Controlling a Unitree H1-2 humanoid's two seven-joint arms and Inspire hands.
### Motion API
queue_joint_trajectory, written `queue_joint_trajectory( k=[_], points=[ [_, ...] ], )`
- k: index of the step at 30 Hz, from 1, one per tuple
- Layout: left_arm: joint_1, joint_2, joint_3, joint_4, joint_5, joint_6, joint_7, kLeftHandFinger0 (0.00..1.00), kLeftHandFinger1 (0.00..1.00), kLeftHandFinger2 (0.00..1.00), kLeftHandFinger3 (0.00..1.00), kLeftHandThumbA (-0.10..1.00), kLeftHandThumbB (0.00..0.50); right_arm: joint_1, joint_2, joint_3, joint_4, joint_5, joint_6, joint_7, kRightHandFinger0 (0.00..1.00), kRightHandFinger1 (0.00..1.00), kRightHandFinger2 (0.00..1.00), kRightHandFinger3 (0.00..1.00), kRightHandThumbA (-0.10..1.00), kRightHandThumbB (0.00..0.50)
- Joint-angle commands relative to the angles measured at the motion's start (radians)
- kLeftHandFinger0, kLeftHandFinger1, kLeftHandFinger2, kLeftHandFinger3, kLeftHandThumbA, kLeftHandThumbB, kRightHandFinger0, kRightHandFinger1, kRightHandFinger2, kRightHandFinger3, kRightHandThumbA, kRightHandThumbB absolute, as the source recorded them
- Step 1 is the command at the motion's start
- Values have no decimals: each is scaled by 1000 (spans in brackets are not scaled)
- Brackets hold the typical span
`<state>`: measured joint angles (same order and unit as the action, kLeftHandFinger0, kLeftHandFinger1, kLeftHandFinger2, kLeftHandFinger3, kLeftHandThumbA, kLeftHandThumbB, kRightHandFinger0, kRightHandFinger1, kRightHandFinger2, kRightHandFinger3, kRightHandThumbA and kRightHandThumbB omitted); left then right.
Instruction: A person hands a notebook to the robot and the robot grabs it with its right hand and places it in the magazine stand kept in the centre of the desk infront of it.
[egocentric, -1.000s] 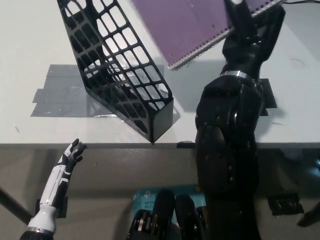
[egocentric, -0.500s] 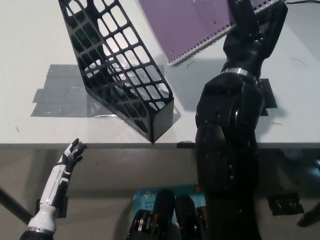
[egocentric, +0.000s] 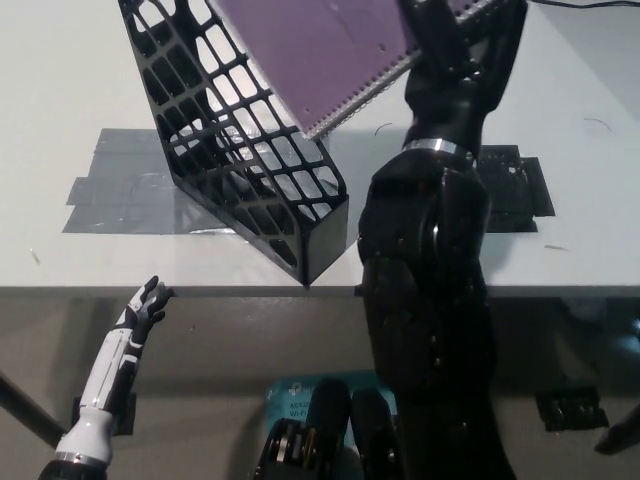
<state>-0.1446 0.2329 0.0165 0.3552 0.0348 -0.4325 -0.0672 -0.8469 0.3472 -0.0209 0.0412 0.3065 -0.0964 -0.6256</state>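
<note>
A purple spiral-bound notebook (egocentric: 320, 45) hangs in the air at the top of the head view, its wire edge facing down and to the right. My black right hand (egocentric: 458, 50) is shut on its right side. The notebook's lower left part overlaps the upper right rim of the black mesh magazine stand (egocentric: 240, 140), which stands tilted on the white desk (egocentric: 60, 110). Whether the notebook touches the stand cannot be told. My white left hand (egocentric: 145, 303) rests open below the desk's front edge at the lower left.
Grey tape patches (egocentric: 120, 185) lie under and left of the stand. A dark flat patch (egocentric: 515, 185) sits on the desk right of my right arm. The desk's front edge (egocentric: 200, 290) runs across the middle of the picture.
My right arm has swung left with the notebook, bringing it from beside the stand to over the stand's upper right rim. The left hand has not moved.
</note>
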Motion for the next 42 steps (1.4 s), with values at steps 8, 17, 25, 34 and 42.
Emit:
queue_joint_trajectory(
  k=[8,17,25,34,42],
  points=[
    [-51,16,3,-26,11,-37,3,1000,1000,1000,1000,1000,490,-76,33,19,16,-33,-104,-5,0,0,0,0,988,30],
    [-53,15,5,-24,8,-37,1,1000,1000,1000,1000,1000,491,-80,33,14,27,-19,-110,-6,0,0,0,0,997,29],
    [-57,17,4,-31,11,-37,-2,1000,1000,1000,1000,1000,494,-64,33,46,40,-12,-109,-9,0,0,0,0,979,0],
    [-65,21,-1,-28,16,-37,-1,1000,1000,1000,1000,1000,481,-52,33,102,69,-1,-133,-13,0,0,0,0,963,3],
    [-67,20,0,-28,16,-37,2,1000,1000,1000,1000,1000,487,-52,33,118,99,-5,-135,-21,0,0,0,0,967,0]
  ],
)
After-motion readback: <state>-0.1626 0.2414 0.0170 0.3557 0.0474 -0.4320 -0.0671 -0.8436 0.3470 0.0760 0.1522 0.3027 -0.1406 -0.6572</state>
